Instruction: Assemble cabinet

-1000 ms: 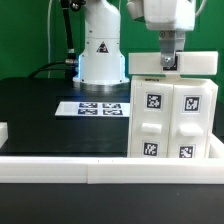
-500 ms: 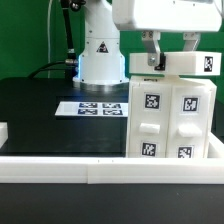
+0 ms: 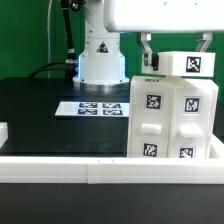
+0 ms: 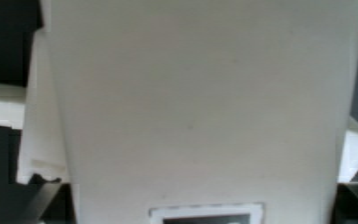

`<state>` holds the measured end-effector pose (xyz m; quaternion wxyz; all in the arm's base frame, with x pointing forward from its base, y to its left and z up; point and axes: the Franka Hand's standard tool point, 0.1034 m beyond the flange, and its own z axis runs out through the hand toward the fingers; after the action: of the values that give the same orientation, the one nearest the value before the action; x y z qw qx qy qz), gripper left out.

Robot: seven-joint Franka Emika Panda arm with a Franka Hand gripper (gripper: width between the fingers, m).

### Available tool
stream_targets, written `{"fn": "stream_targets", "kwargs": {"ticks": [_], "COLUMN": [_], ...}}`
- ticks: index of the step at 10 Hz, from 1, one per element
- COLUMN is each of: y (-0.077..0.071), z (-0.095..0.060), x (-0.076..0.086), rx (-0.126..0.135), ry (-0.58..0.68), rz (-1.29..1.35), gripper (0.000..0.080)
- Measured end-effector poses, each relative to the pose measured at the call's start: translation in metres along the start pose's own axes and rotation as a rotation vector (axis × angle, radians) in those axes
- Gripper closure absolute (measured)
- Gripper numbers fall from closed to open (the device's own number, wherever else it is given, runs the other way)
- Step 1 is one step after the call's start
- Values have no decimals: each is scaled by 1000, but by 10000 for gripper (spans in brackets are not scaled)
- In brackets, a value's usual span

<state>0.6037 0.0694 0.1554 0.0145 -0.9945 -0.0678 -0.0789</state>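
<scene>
Cabinet [image 3: 171, 118]: white box, upright at the exterior view's right, just behind the long low white rail [image 3: 100, 168] along the table's front. Two tagged door panels on its front face; a separate white slab [image 3: 186, 65] on top, tagged on its front edge, sitting slightly askew, apparently the top piece being turned. Slab not yet squared to the box, so turning probably unfinished.

Gripper [image 3: 176, 48] directly above the cabinet, fingers [image 3: 147, 52] reaching down to the slab's sides, one visible at the slab's left end. Clenched on the slab. Wrist view filled by a broad white surface [image 4: 194, 100] very close under the camera, a tag edge peeking at its end; likely the slab, held close for turning on the box.

Left of the cabinet, well apart: marker board [image 3: 93, 107] flat on the black table [image 3: 40, 115]. Behind that, robot base [image 3: 99, 50] against a green backdrop. Small white piece [image 3: 3, 130] at the table's far left edge, unidentifiable.
</scene>
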Motion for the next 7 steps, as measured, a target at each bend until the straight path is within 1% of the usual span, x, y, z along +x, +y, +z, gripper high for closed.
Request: {"fn": "stream_targets", "kwargs": {"ticks": [4, 5, 6, 7], "y": [-1, -1, -1, -6], "z": [0, 0, 0, 1], "x": [0, 0, -2, -5], "rx": [2, 8, 21, 37], "ry": [0, 8, 29, 42], "rz": [242, 354, 490, 647], "gripper": [240, 240, 240, 240]}}
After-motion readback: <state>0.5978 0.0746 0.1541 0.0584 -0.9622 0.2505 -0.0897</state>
